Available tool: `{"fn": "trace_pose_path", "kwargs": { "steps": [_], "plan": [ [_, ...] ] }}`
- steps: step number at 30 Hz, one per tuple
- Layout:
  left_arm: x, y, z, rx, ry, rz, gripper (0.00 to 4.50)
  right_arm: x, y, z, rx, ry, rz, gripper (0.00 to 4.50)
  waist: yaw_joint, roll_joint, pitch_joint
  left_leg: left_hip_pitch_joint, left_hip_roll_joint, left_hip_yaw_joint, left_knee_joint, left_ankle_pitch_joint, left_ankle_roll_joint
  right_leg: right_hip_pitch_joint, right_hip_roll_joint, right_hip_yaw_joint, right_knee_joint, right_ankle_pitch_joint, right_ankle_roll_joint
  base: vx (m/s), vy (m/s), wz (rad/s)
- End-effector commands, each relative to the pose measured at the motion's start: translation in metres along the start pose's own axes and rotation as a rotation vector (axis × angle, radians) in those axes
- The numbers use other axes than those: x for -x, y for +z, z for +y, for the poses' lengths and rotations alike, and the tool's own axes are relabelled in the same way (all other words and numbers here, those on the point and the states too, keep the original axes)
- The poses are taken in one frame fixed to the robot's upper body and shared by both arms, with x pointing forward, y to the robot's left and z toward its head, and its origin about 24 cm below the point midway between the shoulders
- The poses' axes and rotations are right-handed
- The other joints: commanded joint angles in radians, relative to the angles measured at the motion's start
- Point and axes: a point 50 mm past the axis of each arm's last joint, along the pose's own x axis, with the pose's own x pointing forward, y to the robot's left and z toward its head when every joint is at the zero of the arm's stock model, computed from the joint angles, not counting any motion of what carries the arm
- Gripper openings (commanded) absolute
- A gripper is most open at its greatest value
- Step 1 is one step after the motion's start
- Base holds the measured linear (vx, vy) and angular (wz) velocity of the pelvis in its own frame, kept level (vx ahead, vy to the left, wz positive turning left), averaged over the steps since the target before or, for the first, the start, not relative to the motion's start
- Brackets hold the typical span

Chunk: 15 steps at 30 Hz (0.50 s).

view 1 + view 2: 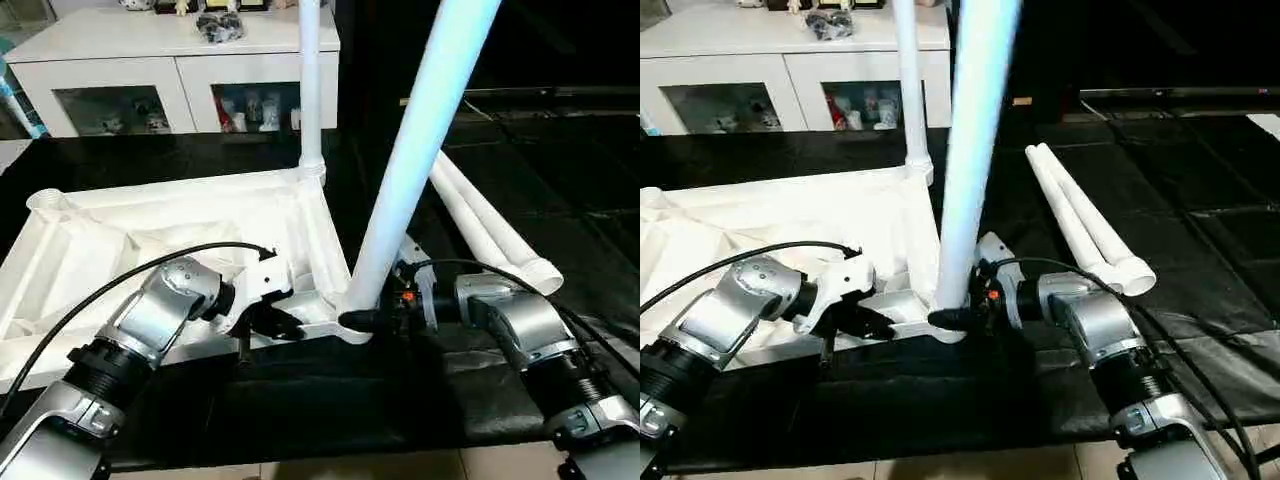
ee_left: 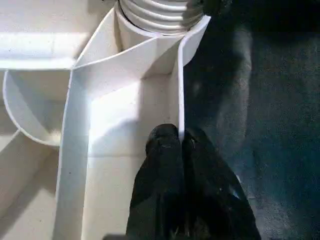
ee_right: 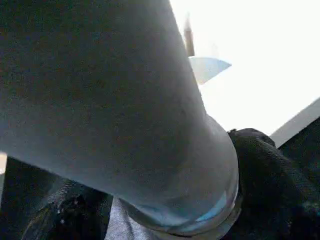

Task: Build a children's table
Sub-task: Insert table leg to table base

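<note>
On a black mat [image 1: 560, 180], the upside-down table top [image 1: 150, 240] lies at the left. The left gripper [image 2: 181, 142] is pinched on its near rim. The right gripper [image 1: 372, 320] clamps the tilted leg [image 1: 410, 160] at the near right corner socket [image 1: 345, 322].

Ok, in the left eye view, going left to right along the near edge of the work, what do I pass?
Left gripper pinching the upturned table top's near rim → the leg being seated in the near corner socket → right gripper around that leg's base → two loose legs lying on the black mat.
</note>
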Motion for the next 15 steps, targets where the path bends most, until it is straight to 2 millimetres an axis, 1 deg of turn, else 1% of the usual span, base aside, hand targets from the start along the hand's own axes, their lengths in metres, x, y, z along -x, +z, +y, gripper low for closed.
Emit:
{"fn": "trace_pose_path", "kwargs": {
  "steps": [1,4,7,9,12,13,14,15],
  "plan": [
    [-0.0039,0.0068,-0.0114,-0.046,-0.154,-0.007,0.0,0.0032,-0.0374,-0.0044,-0.088,-0.048,0.17,3.09,-0.001,0.002,-0.059,0.001,0.033,-0.01,-0.074,-0.238,0.022,0.054,-0.06,0.057,-0.086,-0.33,-0.171,0.0,0.0,0.0],
    [-0.0038,0.007,-0.0134,-0.054,-0.187,-0.001,0.0,0.0013,-0.0384,-0.0044,-0.095,-0.028,0.182,3.09,-0.004,0.003,-0.053,0.007,0.033,-0.011,-0.077,-0.281,0.015,0.052,-0.06,0.057,-0.093,-0.386,-0.164,0.0,0.0,0.0],
    [-0.0039,0.0067,-0.0145,-0.058,-0.216,0.007,0.0,0.0004,-0.0401,-0.0049,-0.105,-0.01,0.189,3.09,-0.007,0.003,-0.051,0.012,0.033,-0.013,-0.079,-0.315,0.008,0.051,-0.061,0.057,-0.098,-0.432,-0.156,0.0,0.0,0.0],
    [-0.0041,0.0064,-0.0144,-0.058,-0.223,0.012,0.0,0.0001,-0.0412,-0.0054,-0.105,-0.007,0.193,3.09,-0.007,0.004,-0.051,0.013,0.034,-0.014,-0.079,-0.315,0.006,0.051,-0.062,0.057,-0.098,-0.434,-0.153,0.0,0.0,0.0],
    [-0.0054,0.0049,-0.0107,-0.049,-0.204,0.022,0.0,-0.0013,-0.0427,-0.0062,-0.111,-0.017,0.189,3.09,-0.007,0.006,-0.054,0.012,0.035,-0.015,-0.081,-0.306,0.005,0.052,-0.06,0.058,-0.095,-0.399,-0.161,0.0,0.0,0.0],
    [-0.0056,0.0049,-0.0101,-0.047,-0.2,0.021,0.0,-0.0015,-0.0427,-0.0063,-0.112,-0.02,0.187,3.09,-0.008,0.005,-0.054,0.011,0.033,-0.014,-0.08,-0.306,0.006,0.052,-0.059,0.058,-0.095,-0.386,-0.166,0.0,0.0,0.0],
    [-0.0059,0.0048,-0.0095,-0.044,-0.195,0.021,0.0,-0.0017,-0.0428,-0.0064,-0.114,-0.022,0.184,3.09,-0.008,0.006,-0.054,0.011,0.034,-0.014,-0.081,-0.308,0.005,0.053,-0.06,0.058,-0.094,-0.385,-0.169,0.0,0.0,0.0],
    [-0.0061,0.0048,-0.0088,-0.04,-0.187,0.018,0.0,-0.0022,-0.0428,-0.0065,-0.117,-0.029,0.178,3.09,-0.009,0.006,-0.052,0.012,0.034,-0.014,-0.081,-0.324,0.004,0.051,-0.06,0.057,-0.096,-0.404,-0.167,0.0,0.0,0.0]
  ]
}}
